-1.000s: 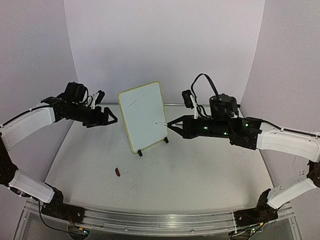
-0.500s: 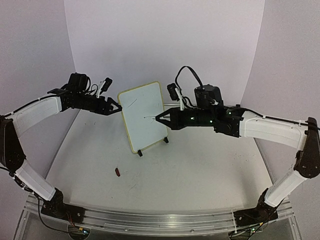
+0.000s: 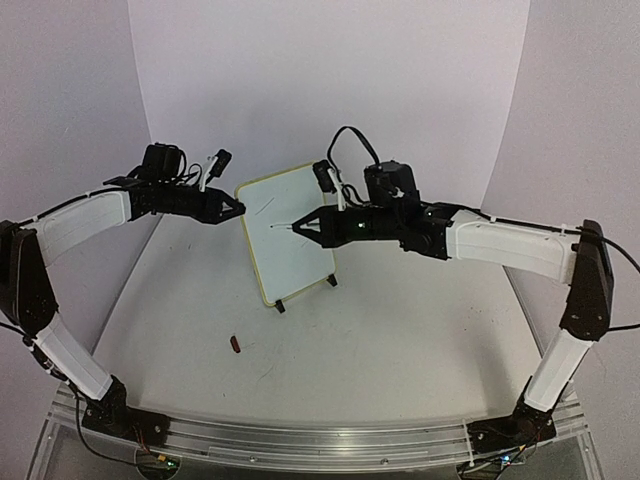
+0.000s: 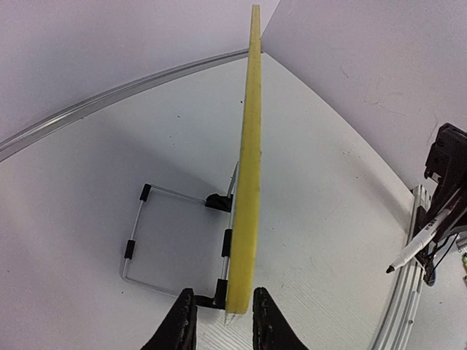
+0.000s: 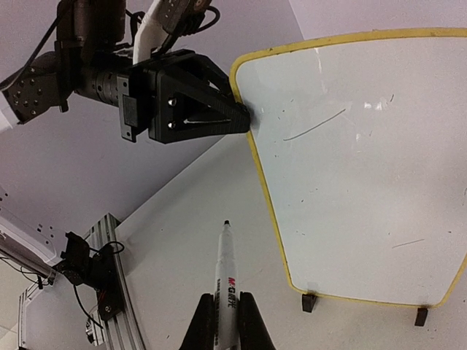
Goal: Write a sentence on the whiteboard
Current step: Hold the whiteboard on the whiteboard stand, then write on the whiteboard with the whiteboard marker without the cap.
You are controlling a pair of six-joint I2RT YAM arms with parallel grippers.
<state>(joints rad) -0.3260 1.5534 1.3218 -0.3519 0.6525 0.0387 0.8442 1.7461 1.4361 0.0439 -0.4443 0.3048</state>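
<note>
The whiteboard (image 3: 290, 235) stands tilted on its black feet at mid-table; the left wrist view sees it edge-on as its yellow frame (image 4: 248, 146). Its face (image 5: 357, 182) carries only a few thin stray strokes, and no sentence is in view. My left gripper (image 3: 236, 209) (image 4: 223, 292) has closed in on the frame's upper left edge, one finger on each side. My right gripper (image 3: 318, 225) (image 5: 226, 295) is shut on a white marker (image 5: 228, 270). The marker's tip (image 3: 290, 226) hangs in front of the board's upper part, clear of its surface.
A small red-brown cap (image 3: 236, 345) lies on the table in front of the board. A wire stand (image 4: 146, 240) props the board from behind. An aluminium rail (image 3: 320, 440) runs along the near edge, and pale walls close in the back and sides.
My left gripper moved right to the board's left edge and narrowed onto it. The right arm carried the marker left and upward across the front of the board.
</note>
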